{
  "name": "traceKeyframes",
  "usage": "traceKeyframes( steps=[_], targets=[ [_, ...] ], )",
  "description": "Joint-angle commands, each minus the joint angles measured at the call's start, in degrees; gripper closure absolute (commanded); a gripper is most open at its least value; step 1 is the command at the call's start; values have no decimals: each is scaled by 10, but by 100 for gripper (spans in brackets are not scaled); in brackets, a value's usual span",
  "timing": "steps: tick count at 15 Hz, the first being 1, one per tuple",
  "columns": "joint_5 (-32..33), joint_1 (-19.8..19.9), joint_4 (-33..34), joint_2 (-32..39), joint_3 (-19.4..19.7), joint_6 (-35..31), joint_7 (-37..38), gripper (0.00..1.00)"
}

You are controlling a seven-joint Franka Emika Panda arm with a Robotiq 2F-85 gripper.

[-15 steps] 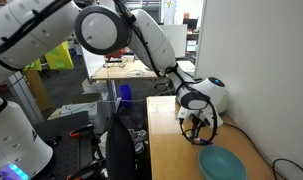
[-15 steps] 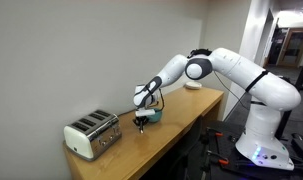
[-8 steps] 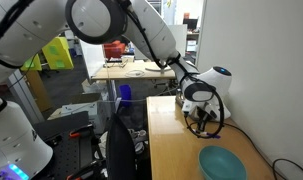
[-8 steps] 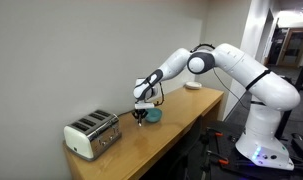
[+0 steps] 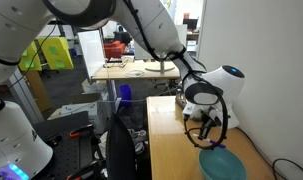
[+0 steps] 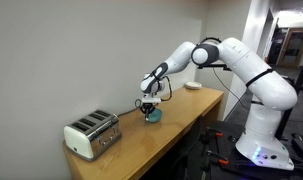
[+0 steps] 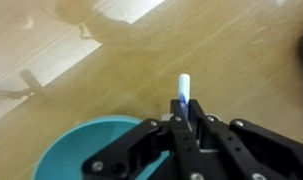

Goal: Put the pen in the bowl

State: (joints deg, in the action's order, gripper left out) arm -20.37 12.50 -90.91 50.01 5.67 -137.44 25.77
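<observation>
**Between the fingers, above the tabletop: pen held just beside the bowl**

The black fingers [image 7: 204, 130] are drawn in almost fully and pinch the small thin pen [image 7: 182, 90], a whitish stick with a blue end. In the wrist view the blue end sits in the grip. The whitish body projects past the fingertips over the bare light-wood tabletop [image 7: 246, 55], clear of it.

The white, rounded robot arm [image 6: 206, 55] stretches out from its base. Its forearm slopes down toward the wall side of the tabletop, and the wrist is turned so the fingers point down.

The round, plain teal-blue bowl [image 7: 81, 150] stands on the wood just beside and below the fingers. In the wrist view its rim curves in at one side of them, while the pen's free tip lies outside that rim. In both exterior views the fingers hang close above the bowl's edge, and the pen itself looks small in one of them and can't be clearly made out in the other. The silver metal toaster [image 6: 93, 133] stands well apart from the fingers, beyond the bowl.
</observation>
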Motion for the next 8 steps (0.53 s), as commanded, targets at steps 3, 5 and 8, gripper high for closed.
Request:
traceKeyframes(
  steps=[3, 5, 8],
  targets=[
    [-38, 31, -44, -37, 1, -1, -28, 97],
    [-48, 48, -42, -38, -2, 10, -33, 97],
    [-54, 59, -38, -38, 5, 17, -34, 97]
  ],
)
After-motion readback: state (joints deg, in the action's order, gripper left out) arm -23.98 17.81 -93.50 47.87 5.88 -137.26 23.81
